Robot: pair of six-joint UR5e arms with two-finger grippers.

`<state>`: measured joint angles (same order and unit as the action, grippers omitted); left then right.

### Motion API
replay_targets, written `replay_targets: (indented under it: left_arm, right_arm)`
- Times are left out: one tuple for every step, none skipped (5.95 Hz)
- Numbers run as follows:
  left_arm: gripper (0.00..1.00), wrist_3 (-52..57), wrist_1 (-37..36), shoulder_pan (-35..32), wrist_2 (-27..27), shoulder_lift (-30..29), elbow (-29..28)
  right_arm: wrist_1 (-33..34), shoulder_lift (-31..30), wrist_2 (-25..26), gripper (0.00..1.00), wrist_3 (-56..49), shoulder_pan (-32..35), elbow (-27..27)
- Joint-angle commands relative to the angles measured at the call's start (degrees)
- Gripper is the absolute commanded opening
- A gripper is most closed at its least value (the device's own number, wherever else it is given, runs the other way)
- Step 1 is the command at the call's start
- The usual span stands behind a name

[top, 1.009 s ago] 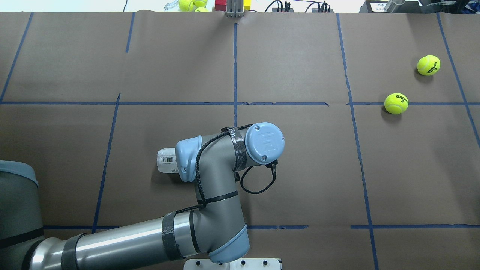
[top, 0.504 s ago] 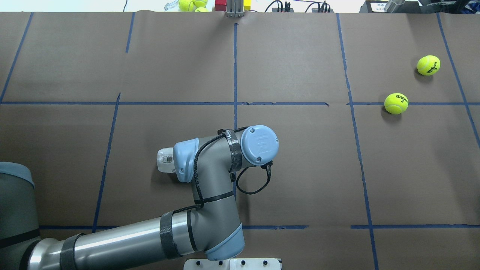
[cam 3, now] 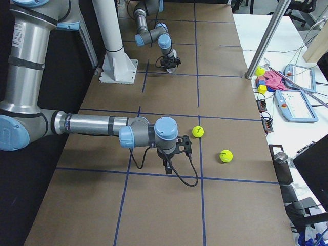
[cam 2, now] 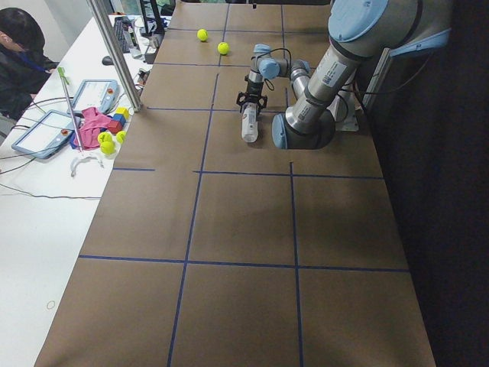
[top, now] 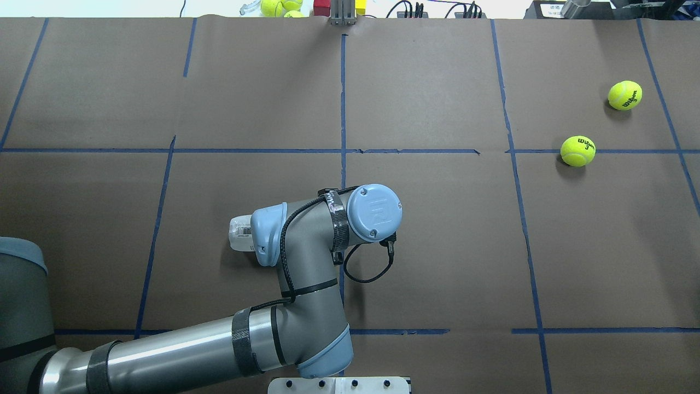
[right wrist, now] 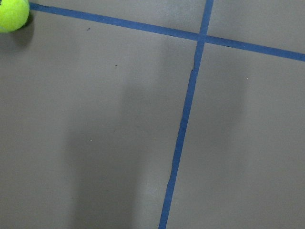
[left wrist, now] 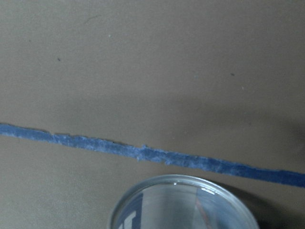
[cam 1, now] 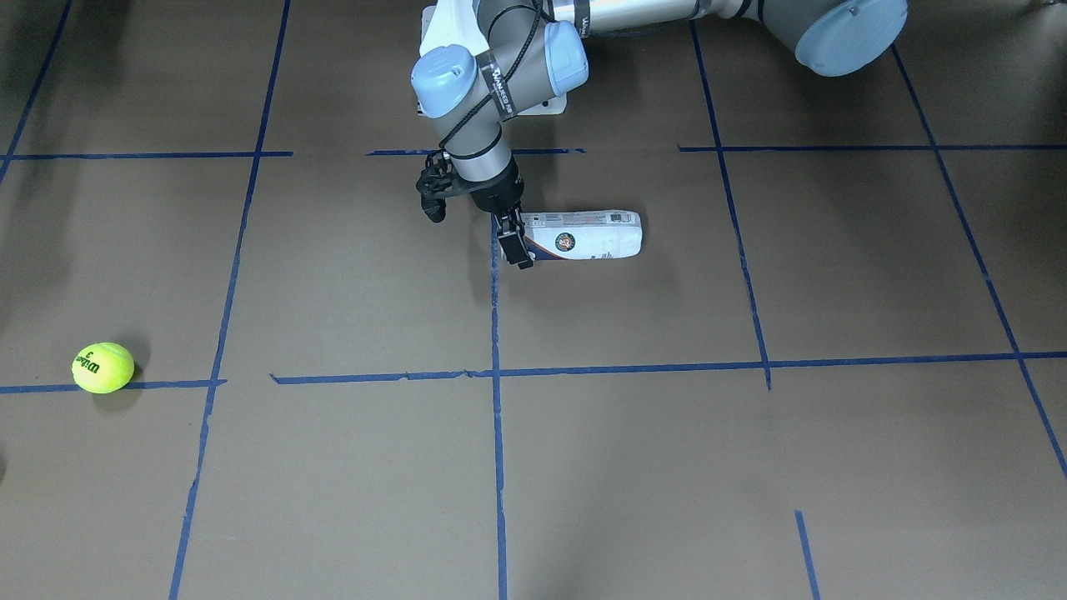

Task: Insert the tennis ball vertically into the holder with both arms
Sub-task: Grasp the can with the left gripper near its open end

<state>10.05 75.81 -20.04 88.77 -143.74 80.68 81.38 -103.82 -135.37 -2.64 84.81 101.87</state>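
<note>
Across the overhead pictures the left arm [top: 306,262] draws in a little: its pale blue wrist cap [top: 374,213] now sits slightly further to the view's left and nearer the robot than a second ago. The holder [top: 240,234] and both balls lie where they lay.

The holder lies on its side on the brown table [top: 437,262], left of the centre tape line [top: 343,109]. In the overhead view it is mostly hidden under the wrist, with a clear end bearing a barcode poking out. The left gripper [cam 1: 512,242] points down at the can's other end. In the front view one black finger stands on the camera side of that end, touching or just beside it. Whether the fingers grip the can or stand slack about it I cannot tell. The left wrist camera shows a round clear rim, and through it only the can's own wall and label print.

Well to the right, the tennis ball [top: 578,151] rests on a blue tape line [top: 426,151], well apart from the holder. A second ball [top: 625,95] lies beyond it, nearer the table's right end. The right gripper [cam 3: 167,165] shows only from the side camera, pointing down near the tennis ball; how far open it is cannot be told.
</note>
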Motion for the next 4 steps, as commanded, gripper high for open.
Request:
replay_targets:
  left_arm:
    - [0.88,0.0,0.3,0.0,0.0,0.6,0.0]
    - [0.83,0.0,0.1,0.0,0.0,0.7,0.0]
    - [0.80,0.0,0.0,0.0,0.0,0.7,0.0]
    - [0.76,-0.1,0.0,-0.1,0.1,0.7,0.3]
  right_arm:
    - [0.0,-0.1,0.0,1.00,0.0,0.0,0.0]
    - [0.0,0.0,0.0,1.00,0.0,0.0,0.0]
    - [0.0,0.0,0.0,1.00,0.0,-0.1,0.0]
    - [-0.1,0.0,0.0,1.00,0.0,-0.1,0.0]
